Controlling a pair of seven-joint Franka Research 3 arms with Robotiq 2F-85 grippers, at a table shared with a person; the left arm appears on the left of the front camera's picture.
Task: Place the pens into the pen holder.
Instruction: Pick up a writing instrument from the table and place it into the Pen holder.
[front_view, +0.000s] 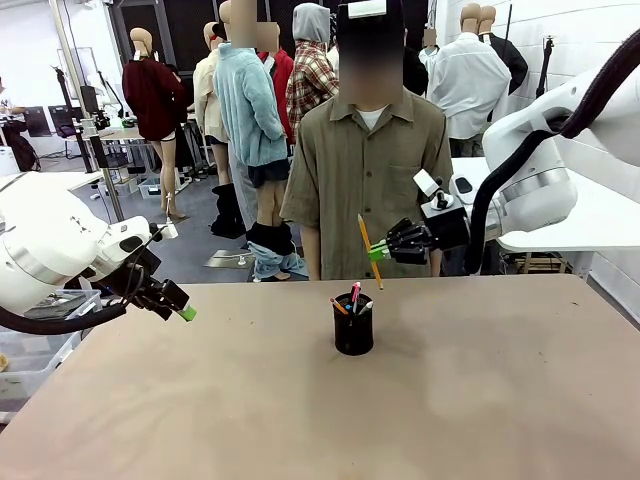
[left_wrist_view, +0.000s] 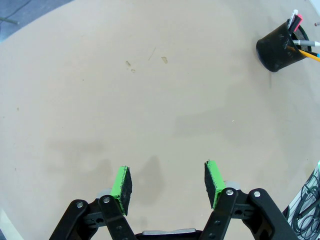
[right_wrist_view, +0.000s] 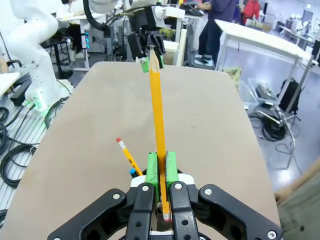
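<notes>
One orange-yellow pencil (front_view: 368, 250) is in hand at this moment: the right gripper (front_view: 378, 250) has its green pads pinched flat on it near its middle, and in the right wrist view the shaft (right_wrist_view: 157, 105) runs straight out from between the fingers to a sharpened tip. In the front view the pencil hangs in the air, tilted, above and slightly right of the pen holder (front_view: 353, 327), well clear of its rim. The black mesh cup stands near the middle of the table (front_view: 500, 400), toward the far edge where the person (front_view: 365, 170) stands. It already carries several writing tools: a pink-red capped one, a silver-grey one and a yellow pencil with a red eraser stick out of it, seen too in the left wrist view (left_wrist_view: 280, 45).

The left gripper (front_view: 178, 305) hovers at the left side of the table, well apart from the cup, its jaws standing wide with nothing between them; the left wrist view shows bare tabletop under the pads (left_wrist_view: 121, 187).

My reading is that the step under way is carrying the last pencil to the cup. What the next move calls for: bring the lower end over the cup's mouth, stand the pencil closer to upright, lower it into a gap among the tools already leaning there, and only then part the pads. The crowded opening is the likely snag, since a tip landing on the rim or another pencil could tip the light cup.
</notes>
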